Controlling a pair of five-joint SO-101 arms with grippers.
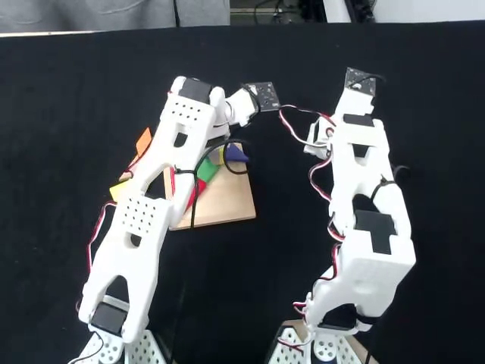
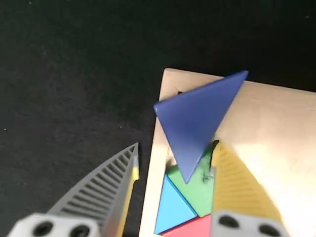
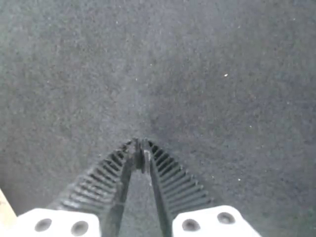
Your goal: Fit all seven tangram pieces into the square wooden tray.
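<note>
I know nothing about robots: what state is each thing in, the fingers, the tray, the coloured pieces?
Left gripper: fingers open, holding nothing.
Right gripper: fingers shut, empty.
Tray: partly filled.
Dark blue triangle: tilted over the tray's corner rim, not seated.
Green piece: flat in the tray.
Light blue piece: flat in the tray.
Red piece: flat in the tray.
Orange piece: outside the tray.

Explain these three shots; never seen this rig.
Two white robot arms stand on a black table. The overhead picture is from a fixed camera; the other two are from cameras on each wrist. The left claw hangs open over a wooden tray, one finger outside its rim; a dark blue triangle leans on the tray's corner, seemingly not gripped. A green piece, a light blue piece and a red piece lie inside. An orange piece and a yellow piece sit beside the tray. The right claw is shut over bare table.
</note>
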